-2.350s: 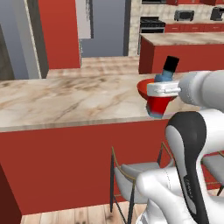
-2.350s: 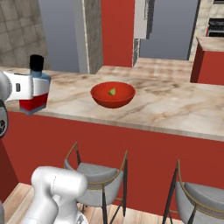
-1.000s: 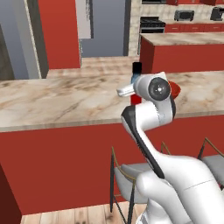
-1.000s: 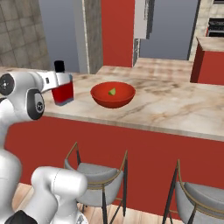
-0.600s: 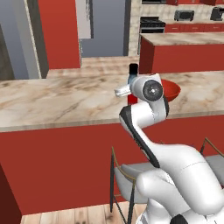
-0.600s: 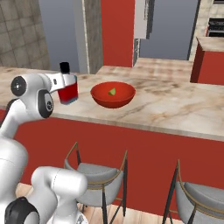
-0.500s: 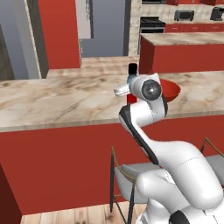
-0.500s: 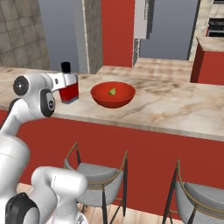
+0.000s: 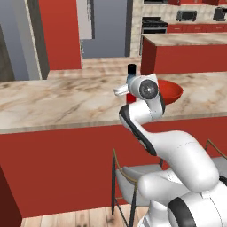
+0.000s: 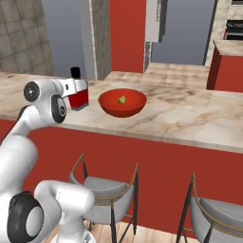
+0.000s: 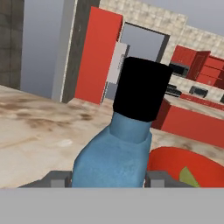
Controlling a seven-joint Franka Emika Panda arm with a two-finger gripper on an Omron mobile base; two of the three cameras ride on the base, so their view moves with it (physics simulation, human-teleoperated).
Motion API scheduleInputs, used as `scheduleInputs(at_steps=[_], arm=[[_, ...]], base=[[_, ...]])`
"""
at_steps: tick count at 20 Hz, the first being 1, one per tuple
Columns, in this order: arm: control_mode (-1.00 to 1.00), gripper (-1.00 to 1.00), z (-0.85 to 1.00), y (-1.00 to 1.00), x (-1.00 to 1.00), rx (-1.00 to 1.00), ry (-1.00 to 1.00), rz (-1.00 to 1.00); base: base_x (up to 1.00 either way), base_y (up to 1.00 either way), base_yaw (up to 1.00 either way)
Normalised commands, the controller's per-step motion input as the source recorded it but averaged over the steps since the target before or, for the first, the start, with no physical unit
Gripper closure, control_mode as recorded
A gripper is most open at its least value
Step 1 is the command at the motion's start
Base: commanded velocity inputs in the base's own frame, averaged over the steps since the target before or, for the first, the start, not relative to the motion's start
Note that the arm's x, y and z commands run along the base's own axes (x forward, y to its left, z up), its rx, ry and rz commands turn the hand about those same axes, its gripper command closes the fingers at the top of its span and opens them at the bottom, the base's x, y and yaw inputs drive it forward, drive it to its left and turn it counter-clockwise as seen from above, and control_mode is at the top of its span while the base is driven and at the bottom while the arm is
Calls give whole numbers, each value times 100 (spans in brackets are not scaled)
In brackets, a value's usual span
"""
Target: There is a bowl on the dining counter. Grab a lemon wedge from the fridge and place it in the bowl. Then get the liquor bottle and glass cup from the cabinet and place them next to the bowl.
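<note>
Liquor bottle (image 10: 79, 97): standing upright over the counter (image 10: 180, 116), just left of the bowl (image 10: 122, 103).
Fingers (image 11: 57, 179): pinching the bottle's sides.
Lemon wedge (image 10: 122, 99): lying in the bowl (near its middle).

Glossy red bowl (image 10: 122, 103) — marbled stone-look dining counter (image 10: 190, 114) — smooth.

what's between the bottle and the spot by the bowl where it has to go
Nothing visible. The gripper holds the bottle upright over the counter, just beside the bowl, which holds the lemon wedge. The marbled top below it and toward the bowl looks bare.
</note>
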Motion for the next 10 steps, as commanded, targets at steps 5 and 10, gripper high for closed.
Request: scheduleInputs(at_steps=[5, 10], arm=[[-100, 100, -13, 0, 22, 0, 0, 0], [-100, 100, -13, -8, 17, 0, 0, 0]], base=[[0, 0, 0], [0, 0, 0]])
